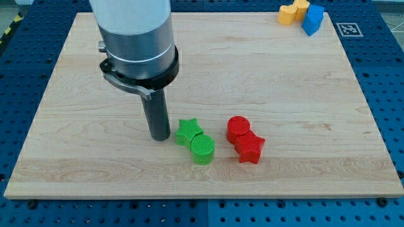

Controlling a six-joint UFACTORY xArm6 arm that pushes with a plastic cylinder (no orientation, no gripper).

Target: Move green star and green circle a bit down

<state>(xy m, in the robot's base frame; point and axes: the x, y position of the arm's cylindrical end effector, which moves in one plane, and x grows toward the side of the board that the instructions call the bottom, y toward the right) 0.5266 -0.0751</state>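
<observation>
A green star (187,131) lies on the wooden board (76,145) a little below the middle. A green circle (202,149) touches it on its lower right. My tip (160,135) rests on the board just to the view's left of the green star, a small gap away, level with it. The rod rises from there into the grey arm body (136,38) at the view's upper left.
A red circle (238,128) and a red star (250,147) touch each other to the right of the green pair. Yellow blocks (292,12) and a blue block (312,19) sit at the board's top right corner.
</observation>
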